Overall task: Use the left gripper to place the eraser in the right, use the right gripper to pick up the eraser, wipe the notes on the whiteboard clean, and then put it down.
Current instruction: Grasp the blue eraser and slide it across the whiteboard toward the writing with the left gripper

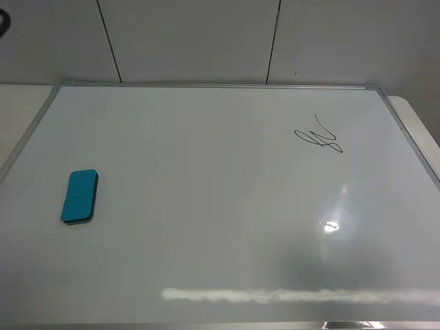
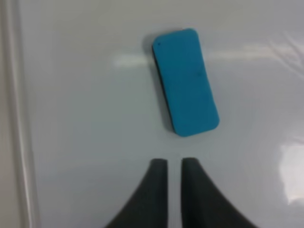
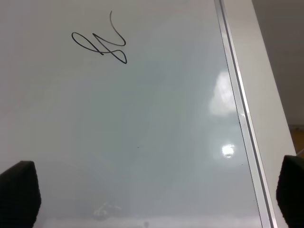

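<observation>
A teal eraser (image 1: 80, 196) lies flat on the left part of the whiteboard (image 1: 206, 206). A black marker scribble (image 1: 318, 137) is on the board's upper right. Neither gripper shows in the exterior high view. In the left wrist view the eraser (image 2: 186, 81) lies just ahead of my left gripper (image 2: 174, 164), whose dark fingers are nearly together and hold nothing. In the right wrist view my right gripper (image 3: 156, 164) is wide open and empty, with its fingers (image 3: 19, 190) at the picture's edges, above the board short of the scribble (image 3: 100, 43).
The whiteboard has a silver frame (image 1: 206, 85), whose right edge shows in the right wrist view (image 3: 237, 99) and left edge in the left wrist view (image 2: 12, 118). A white table (image 1: 419, 124) lies beyond the frame. Ceiling lights glare on the board (image 1: 331, 226).
</observation>
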You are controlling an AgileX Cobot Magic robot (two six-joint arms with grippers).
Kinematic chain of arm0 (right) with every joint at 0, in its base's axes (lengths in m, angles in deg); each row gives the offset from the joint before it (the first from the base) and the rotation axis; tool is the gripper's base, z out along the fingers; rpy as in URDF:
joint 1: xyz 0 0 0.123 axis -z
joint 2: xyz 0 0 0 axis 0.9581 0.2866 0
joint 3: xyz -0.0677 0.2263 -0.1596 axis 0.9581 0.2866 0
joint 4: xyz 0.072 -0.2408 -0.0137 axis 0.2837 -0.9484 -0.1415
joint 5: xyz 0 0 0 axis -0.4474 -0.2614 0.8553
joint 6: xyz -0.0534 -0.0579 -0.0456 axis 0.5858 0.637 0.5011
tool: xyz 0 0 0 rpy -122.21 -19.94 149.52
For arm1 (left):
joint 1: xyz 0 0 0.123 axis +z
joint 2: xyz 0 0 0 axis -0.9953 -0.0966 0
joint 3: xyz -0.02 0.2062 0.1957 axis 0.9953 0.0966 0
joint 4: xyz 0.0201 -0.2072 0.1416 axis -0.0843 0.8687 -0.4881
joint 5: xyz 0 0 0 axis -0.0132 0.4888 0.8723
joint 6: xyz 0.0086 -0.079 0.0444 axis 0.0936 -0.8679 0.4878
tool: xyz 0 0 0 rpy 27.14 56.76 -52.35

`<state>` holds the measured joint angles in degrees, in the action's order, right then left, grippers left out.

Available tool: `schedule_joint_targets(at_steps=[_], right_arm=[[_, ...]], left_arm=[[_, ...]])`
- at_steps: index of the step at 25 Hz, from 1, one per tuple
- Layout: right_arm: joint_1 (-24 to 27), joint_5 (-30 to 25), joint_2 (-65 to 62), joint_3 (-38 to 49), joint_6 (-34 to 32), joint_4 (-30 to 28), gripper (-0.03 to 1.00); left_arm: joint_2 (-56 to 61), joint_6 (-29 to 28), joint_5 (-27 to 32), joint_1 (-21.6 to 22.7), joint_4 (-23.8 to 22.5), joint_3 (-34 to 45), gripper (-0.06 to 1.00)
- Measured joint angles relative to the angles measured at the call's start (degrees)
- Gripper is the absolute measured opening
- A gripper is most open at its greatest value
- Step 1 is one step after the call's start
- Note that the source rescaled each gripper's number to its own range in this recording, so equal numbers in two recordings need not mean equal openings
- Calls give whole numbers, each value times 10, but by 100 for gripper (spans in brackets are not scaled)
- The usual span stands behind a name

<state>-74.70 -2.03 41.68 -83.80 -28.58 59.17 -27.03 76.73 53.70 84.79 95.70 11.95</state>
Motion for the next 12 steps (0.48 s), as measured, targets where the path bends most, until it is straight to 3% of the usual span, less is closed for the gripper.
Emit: schedule_joint_targets(at_steps=[5, 12], right_arm=[[0, 0, 0, 0, 0, 0, 100], [0, 0, 0, 0, 0, 0, 100]], left_arm=[[-89, 8, -57, -1, 18, 0, 0], [-179, 3, -105, -43, 2, 0, 0]])
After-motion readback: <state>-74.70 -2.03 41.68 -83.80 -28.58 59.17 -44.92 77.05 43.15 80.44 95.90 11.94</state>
